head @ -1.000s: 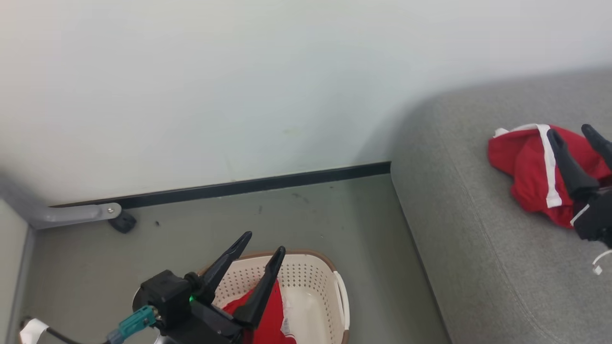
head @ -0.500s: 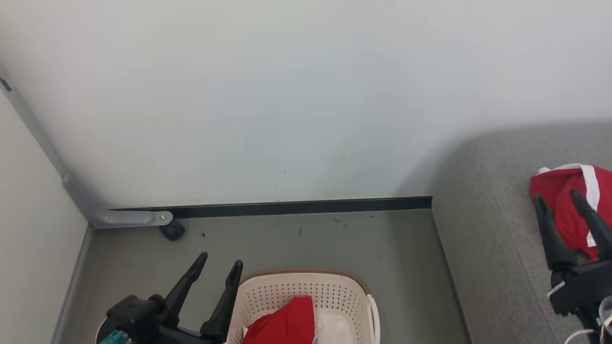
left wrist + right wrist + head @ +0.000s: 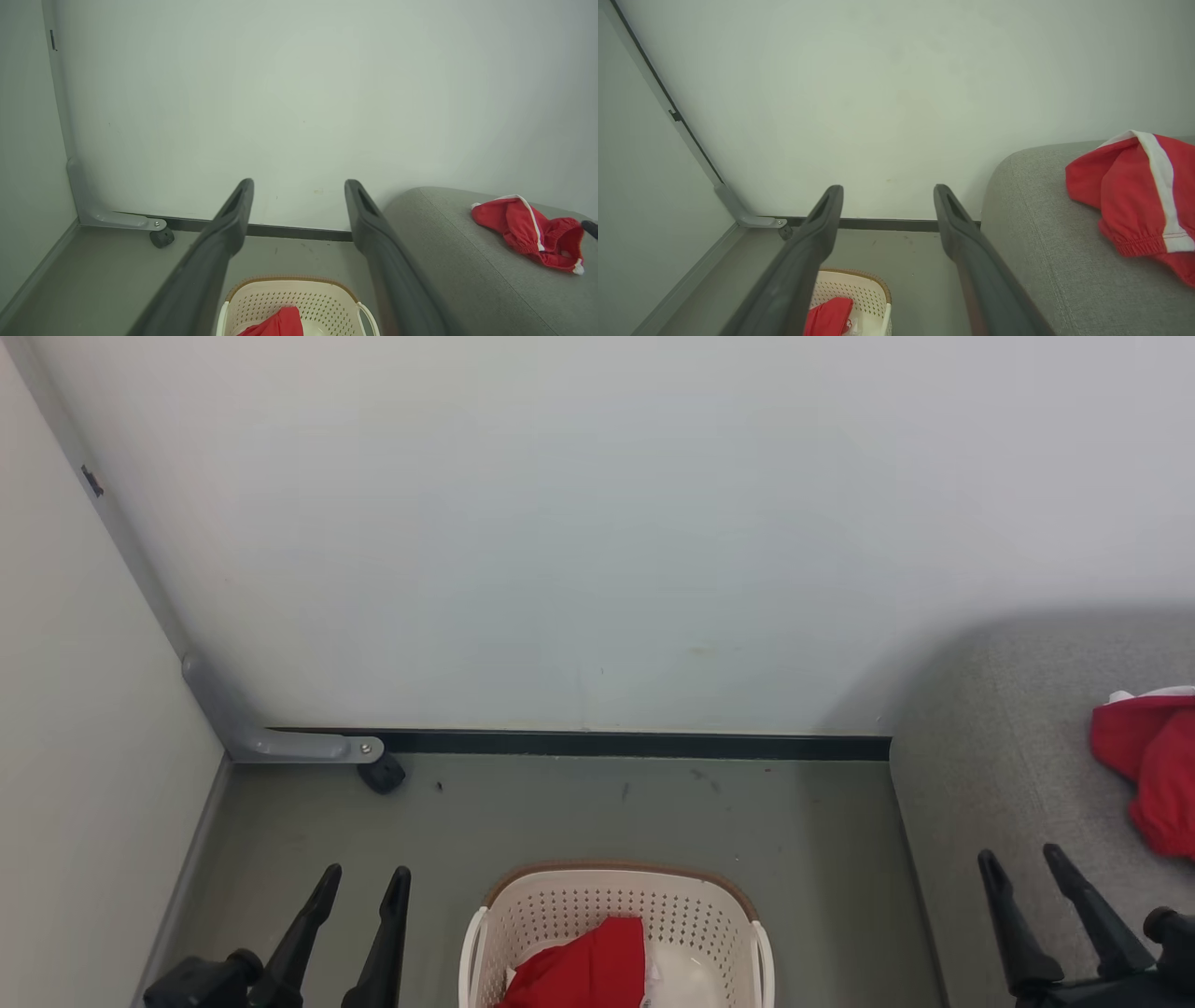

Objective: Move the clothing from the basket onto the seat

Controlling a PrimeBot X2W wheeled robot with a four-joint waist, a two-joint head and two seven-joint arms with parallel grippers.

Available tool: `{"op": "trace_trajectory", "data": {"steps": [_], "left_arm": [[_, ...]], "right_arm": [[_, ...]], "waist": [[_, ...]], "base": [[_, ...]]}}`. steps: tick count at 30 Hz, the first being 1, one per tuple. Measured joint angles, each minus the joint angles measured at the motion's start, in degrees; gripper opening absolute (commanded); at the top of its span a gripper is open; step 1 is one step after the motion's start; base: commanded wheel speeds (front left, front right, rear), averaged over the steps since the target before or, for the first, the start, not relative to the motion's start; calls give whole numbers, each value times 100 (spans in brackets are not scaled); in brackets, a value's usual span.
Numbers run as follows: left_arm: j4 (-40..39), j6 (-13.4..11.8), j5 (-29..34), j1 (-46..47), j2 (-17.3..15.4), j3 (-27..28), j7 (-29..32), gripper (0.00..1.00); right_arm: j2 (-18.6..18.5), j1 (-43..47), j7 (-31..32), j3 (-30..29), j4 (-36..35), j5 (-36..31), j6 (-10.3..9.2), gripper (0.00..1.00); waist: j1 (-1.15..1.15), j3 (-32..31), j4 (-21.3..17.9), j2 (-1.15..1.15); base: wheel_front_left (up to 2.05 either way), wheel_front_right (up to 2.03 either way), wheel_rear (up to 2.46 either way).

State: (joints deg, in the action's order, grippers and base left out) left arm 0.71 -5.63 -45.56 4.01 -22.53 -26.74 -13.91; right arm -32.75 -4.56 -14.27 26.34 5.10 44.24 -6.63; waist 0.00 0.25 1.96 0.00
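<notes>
The cream basket [image 3: 719,915] [image 3: 327,298] [image 3: 873,294] stands on the floor at the bottom middle, with a red piece of clothing [image 3: 583,971] [image 3: 278,324] [image 3: 829,317] bunched inside it. Another red garment with white trim [image 3: 1153,761] [image 3: 528,226] [image 3: 1134,191] lies on the grey seat [image 3: 1008,784] [image 3: 444,247] [image 3: 1045,242] at the right. My left gripper [image 3: 364,877] [image 3: 299,184] hangs open and empty to the left of the basket. Over the seat's front, below the garment, my right gripper [image 3: 1019,855] [image 3: 887,189] is open and empty too.
A pale wall with a dark skirting strip [image 3: 635,744] runs behind the basket. At the left corner a grey bracket [image 3: 280,744] with a small black caster [image 3: 383,775] sits on the grey floor [image 3: 653,821]. A side wall closes the left.
The camera has swung left and the picture shifted right. My right gripper has drawn back off the garment on the seat. My left gripper has moved from over the basket to its left.
</notes>
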Motion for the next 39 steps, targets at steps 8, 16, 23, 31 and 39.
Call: {"op": "trace_trajectory", "data": {"steps": [8,16,23,31,39], "left_arm": [[20,-68,35,-112,94,240,-35,100],[62,-100,230,-242,149,449,-37,100],[25,-110,304,-275,218,612,-38,100],[-79,-142,435,-332,302,724,-38,100],[-121,-143,573,-334,358,806,-38,100]], "right_arm": [[335,87,-2,-154,-337,-552,-43,100],[550,244,-3,-390,-460,-925,-44,100],[684,311,-3,-537,-539,-1207,-49,100],[802,378,-3,-624,-617,-1348,-51,100],[911,395,-3,-733,-622,-1464,-48,100]], "waist": [[0,77,72,0],[1,69,-13,0],[1,94,-58,0],[0,133,-88,0],[0,195,-113,0]], "base": [[0,0,0],[0,0,0],[0,0,0],[0,0,0],[0,0,0]]}}
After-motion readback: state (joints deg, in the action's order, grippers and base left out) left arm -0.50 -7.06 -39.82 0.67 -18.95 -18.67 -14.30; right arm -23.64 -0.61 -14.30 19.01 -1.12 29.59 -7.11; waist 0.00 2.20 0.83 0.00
